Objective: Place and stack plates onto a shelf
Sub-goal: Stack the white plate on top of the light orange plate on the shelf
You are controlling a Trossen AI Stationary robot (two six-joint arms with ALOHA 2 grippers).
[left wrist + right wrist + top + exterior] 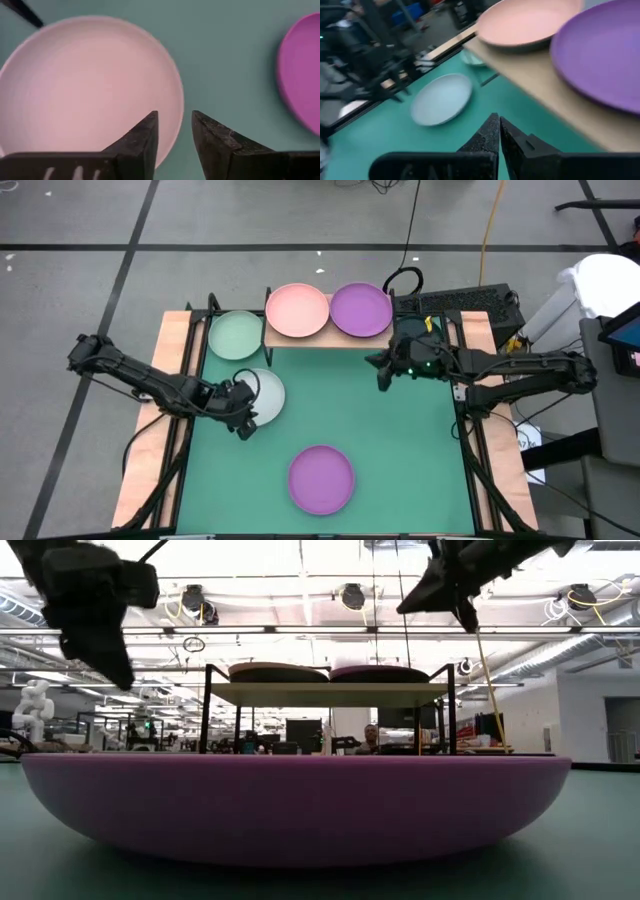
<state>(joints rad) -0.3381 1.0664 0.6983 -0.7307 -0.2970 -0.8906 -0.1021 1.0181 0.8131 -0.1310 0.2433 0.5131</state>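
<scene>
A: Where are the plates?
B: A pink plate and a purple plate lie side by side on the shelf, upper middle of the frame. A second purple plate lies on the green surface, low centre; a mint plate is left of the shelf.

A: And the tools?
B: The left tool hangs over the pale plate, fingers narrowly parted, empty. The right tool, right of centre below the shelf, is pinched together, empty.
</scene>
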